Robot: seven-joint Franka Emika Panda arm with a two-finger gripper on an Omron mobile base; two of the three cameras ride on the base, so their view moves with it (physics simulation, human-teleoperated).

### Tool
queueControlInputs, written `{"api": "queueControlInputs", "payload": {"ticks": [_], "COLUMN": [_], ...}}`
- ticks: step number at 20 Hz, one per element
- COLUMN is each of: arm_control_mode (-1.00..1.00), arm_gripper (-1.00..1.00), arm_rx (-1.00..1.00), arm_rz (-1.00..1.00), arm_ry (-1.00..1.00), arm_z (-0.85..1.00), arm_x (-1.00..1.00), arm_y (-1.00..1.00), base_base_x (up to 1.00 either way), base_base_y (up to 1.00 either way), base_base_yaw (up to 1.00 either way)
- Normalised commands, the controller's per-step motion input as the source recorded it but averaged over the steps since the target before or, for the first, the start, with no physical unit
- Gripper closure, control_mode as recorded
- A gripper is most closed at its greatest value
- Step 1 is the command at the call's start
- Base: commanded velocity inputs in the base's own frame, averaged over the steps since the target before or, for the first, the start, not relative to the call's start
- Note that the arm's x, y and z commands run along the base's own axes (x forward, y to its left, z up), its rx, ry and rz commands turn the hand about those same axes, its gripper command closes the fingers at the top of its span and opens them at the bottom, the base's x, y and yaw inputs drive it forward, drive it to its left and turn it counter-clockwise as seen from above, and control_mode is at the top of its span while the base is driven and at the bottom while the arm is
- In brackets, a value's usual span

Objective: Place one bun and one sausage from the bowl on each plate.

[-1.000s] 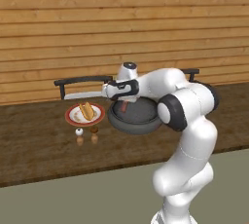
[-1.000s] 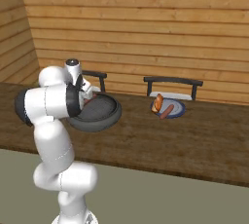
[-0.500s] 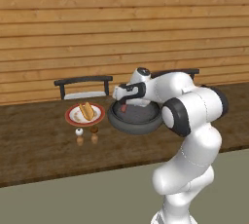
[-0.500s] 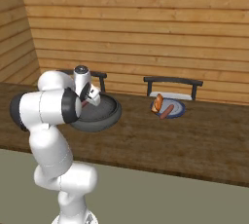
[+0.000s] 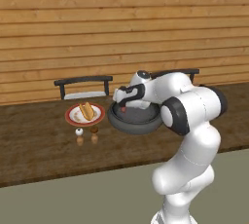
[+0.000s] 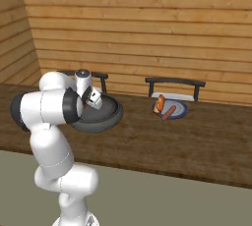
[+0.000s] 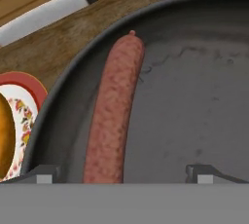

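The dark bowl (image 5: 134,127) stands on the wooden counter between the two plates. Inside it, along its left wall, lies a long reddish sausage (image 7: 114,111). My gripper (image 5: 124,105) hangs low over the bowl's left part, open, holding nothing. Seen from the hand, the sausage runs up between the gripper (image 7: 121,174) fingertips, nearer the left one. The white plate with the red-brown rim (image 5: 73,119) sits left of the bowl and carries a bun (image 5: 86,111). Far to the right, the blue plate (image 6: 178,109) holds a bun (image 6: 159,104) and a sausage (image 6: 169,114).
Two small shakers (image 5: 79,131) (image 5: 94,129) stand in front of the red-rimmed plate. Dark chair backs (image 5: 82,80) (image 6: 174,82) rise behind the counter, against a wooden plank wall. My own arm's elbow (image 5: 189,108) looms right of the bowl.
My hand has come down and slightly right, from above the bowl's back-left rim into the bowl. The elbow swung right. The jaws stayed wide.
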Motion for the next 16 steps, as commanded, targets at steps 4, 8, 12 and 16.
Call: {"api": "queueControlInputs", "payload": {"ticks": [4,8,12,16], "arm_control_mode": [-1.0,-1.0,-1.0,-1.0], "arm_gripper": [-1.0,-1.0,-1.0,-1.0], "arm_rx": [0.0,0.0,0.0,0.0], "arm_rz": [0.0,0.0,0.0,0.0], "arm_ry": [0.0,0.0,0.0,0.0], "arm_z": [-0.12,-0.14,-0.26,-0.24], "arm_x": [0.0,0.0,0.0,0.0], "arm_y": [0.0,0.0,0.0,0.0], "base_base_x": [0.0,0.0,0.0,0.0], "base_base_y": [0.0,0.0,0.0,0.0], "base_base_yaw": [0.0,0.0,0.0,0.0]}}
